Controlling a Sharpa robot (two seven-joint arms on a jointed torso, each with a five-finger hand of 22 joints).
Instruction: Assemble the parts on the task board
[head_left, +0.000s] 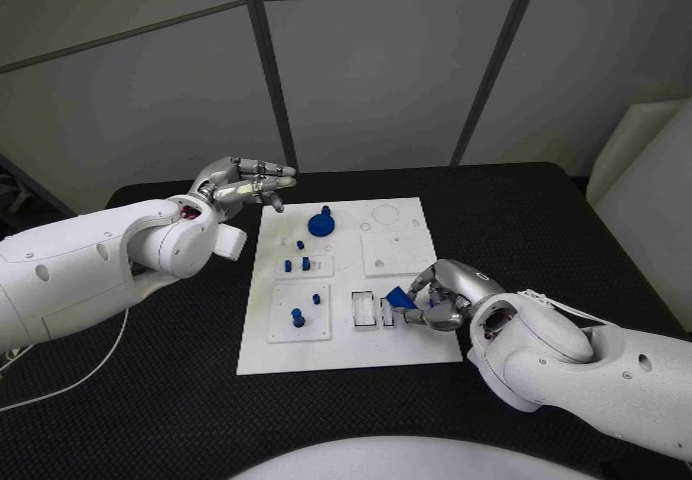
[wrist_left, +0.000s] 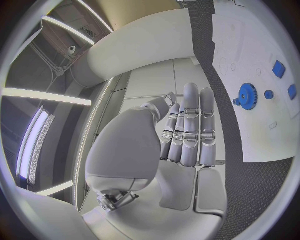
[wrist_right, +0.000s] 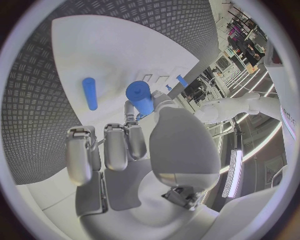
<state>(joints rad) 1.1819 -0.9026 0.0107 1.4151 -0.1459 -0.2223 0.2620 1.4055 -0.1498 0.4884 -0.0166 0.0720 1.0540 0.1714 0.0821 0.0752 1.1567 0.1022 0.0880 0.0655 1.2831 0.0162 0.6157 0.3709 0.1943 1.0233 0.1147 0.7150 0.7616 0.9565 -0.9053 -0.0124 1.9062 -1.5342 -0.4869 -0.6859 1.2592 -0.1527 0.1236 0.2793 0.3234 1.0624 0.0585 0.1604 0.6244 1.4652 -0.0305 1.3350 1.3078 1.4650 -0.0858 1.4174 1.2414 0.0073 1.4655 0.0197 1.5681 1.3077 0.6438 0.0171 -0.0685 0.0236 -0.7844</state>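
Two silver hands are showing over a black counter (head_left: 173, 400) that is carrying the white task board (head_left: 346, 345) at its middle. The left hand (head_left: 242, 185) is hanging above the counter just off the board's far left corner, fingers stretched out side by side and holding nothing; the left wrist view is showing those fingers (wrist_left: 190, 125) straight and together. The right hand (head_left: 440, 298) is sitting at the board's near right part, its fingers pinching a blue part (head_left: 400, 297) just above a clear rectangular fixture (head_left: 369, 310); in the right wrist view this part is appearing as a short blue cylinder (wrist_right: 140, 97) held at the fingertips. On the board, a blue gear (head_left: 322, 222) is standing near the far edge, with smaller blue pegs (head_left: 297, 266) in the left-hand insets and two more blue pegs (head_left: 297, 317) in the near left inset. A loose blue rod (wrist_right: 90, 93) is lying flat on the board near the right hand, apart from it.
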